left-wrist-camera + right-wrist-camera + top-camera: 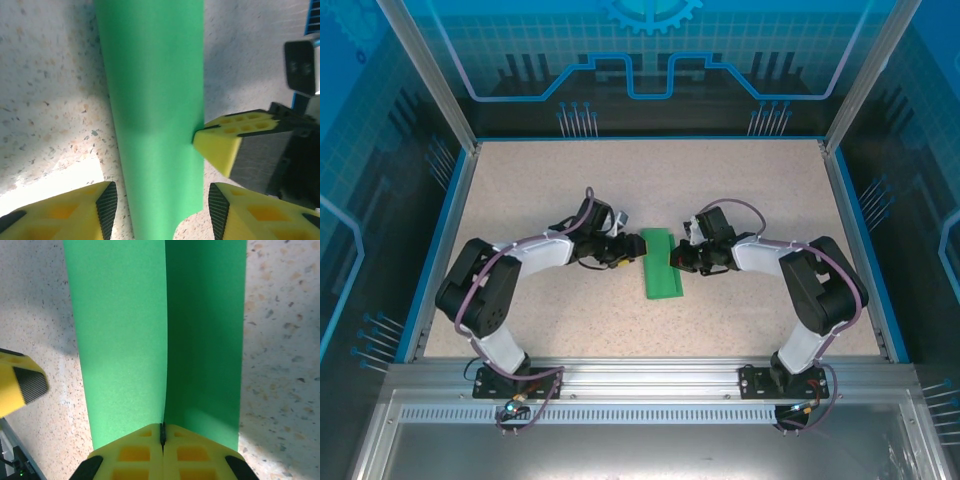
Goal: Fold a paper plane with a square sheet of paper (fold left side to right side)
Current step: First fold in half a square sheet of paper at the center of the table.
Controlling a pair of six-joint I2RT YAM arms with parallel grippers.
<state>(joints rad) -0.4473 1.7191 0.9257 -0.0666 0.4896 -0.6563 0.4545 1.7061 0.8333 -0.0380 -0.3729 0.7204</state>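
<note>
The square sheet of paper (658,262) lies mid-table as a narrow bright green strip, folded over on itself. My left gripper (626,250) is at its left edge and my right gripper (678,256) at its right edge. In the left wrist view the left gripper (162,210) is open, and the paper (155,100) runs between the pads (106,207) without touching them. In the right wrist view the right gripper (162,432) is shut on the paper (120,340), where a raised edge line meets the jaws.
Blue rails (455,210) border the speckled table (570,320). The yellow fingers of the right gripper (230,142) touch the strip's far edge in the left wrist view. One left finger (20,385) shows at the left of the right wrist view.
</note>
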